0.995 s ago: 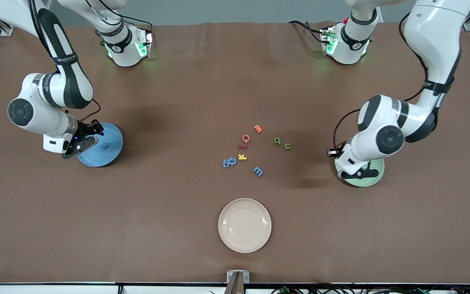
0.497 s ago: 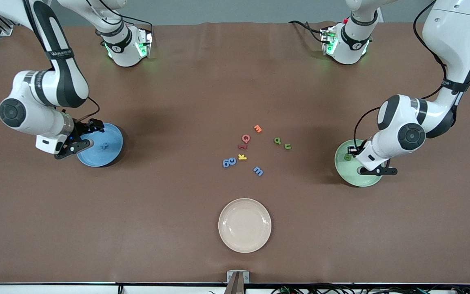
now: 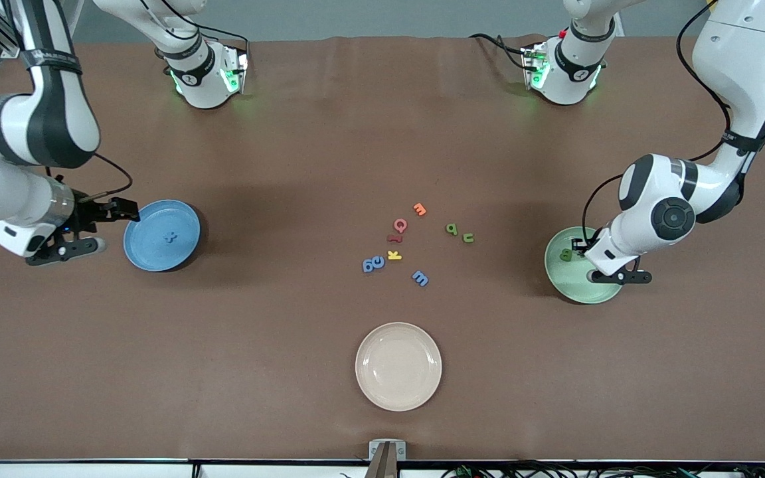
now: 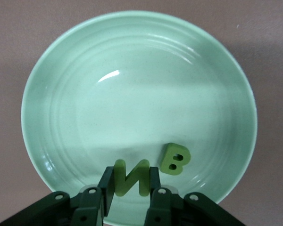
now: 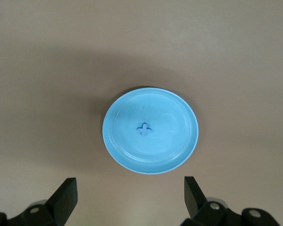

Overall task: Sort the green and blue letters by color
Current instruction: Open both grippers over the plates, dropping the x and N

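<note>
The right gripper has pulled off the round blue plate, fingers wide, leaving one blue letter on it. The left gripper still pinches the olive green letter N over the pale green plate, beside green letter B: release comes next.

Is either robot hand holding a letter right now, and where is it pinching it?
The left gripper pinches a green N by its two outer sides, over the green plate. The right gripper is open, holding nothing.
</note>
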{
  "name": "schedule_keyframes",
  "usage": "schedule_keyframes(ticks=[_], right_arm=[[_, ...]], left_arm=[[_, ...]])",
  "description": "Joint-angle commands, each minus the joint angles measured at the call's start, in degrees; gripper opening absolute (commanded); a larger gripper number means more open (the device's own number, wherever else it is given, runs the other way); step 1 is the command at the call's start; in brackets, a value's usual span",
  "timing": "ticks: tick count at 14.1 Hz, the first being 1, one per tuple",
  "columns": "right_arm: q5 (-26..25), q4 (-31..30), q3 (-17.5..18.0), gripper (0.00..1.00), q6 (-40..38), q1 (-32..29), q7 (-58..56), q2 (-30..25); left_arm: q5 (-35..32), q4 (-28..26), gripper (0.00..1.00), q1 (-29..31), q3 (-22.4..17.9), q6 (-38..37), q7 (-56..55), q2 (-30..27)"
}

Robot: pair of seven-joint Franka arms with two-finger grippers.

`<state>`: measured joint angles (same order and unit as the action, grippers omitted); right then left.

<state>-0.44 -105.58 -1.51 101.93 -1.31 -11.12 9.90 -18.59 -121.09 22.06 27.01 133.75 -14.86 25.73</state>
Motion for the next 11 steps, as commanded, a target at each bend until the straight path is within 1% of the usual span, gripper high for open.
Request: schedule_keyframes(ticks=[1,2,4,5,6,7,8,9,11], right_arm=[[-0.4,8.8,0.3,1.00,-3.9,0.4,9.5,6.2],[-0.4,8.8,0.5,0.99,-4.0,1.0,14.2,6.2],[-0.4,8.8,0.5,1.00,-5.1,4.6,27.8,6.2],[-0.3,8.8,0.6,1.00,-4.9,6.9,35.0,6.1],[0.0,8.8,0.6,1.00,-4.4,9.8,41.7,6.1],[2.7,8.8,0.6,1.00,-3.7,11.9,47.6,6.2],[6.6,8.6,0.5,1.00,-1.8,13.9,53.7,6.5],[7.6,8.3,0.5,1.00,0.6,17.3,61.1,7.8],[7.7,8.8,0.5,1.00,4.7,23.1,76.3,10.9]], left_arm=[[-1.1,-1.8,0.26,1.9,1.0,1.8,1.8,-0.2],[-1.3,-1.9,0.26,2.0,1.0,1.8,2.0,-0.2],[-1.4,-1.9,0.29,2.0,1.0,1.8,2.0,-0.2],[-1.4,-1.9,0.42,2.0,1.0,1.8,2.1,-0.2],[-1.4,-1.8,0.58,1.9,1.0,1.8,2.6,-0.2],[-1.4,-1.5,0.84,1.9,1.0,1.8,2.7,-0.2],[-1.4,-1.3,0.92,1.8,1.2,1.8,2.7,-0.2],[-1.4,-1.1,0.99,1.6,1.2,1.6,2.6,-0.3],[-1.3,0.0,1.00,1.5,3.2,0.7,1.5,-0.8]])
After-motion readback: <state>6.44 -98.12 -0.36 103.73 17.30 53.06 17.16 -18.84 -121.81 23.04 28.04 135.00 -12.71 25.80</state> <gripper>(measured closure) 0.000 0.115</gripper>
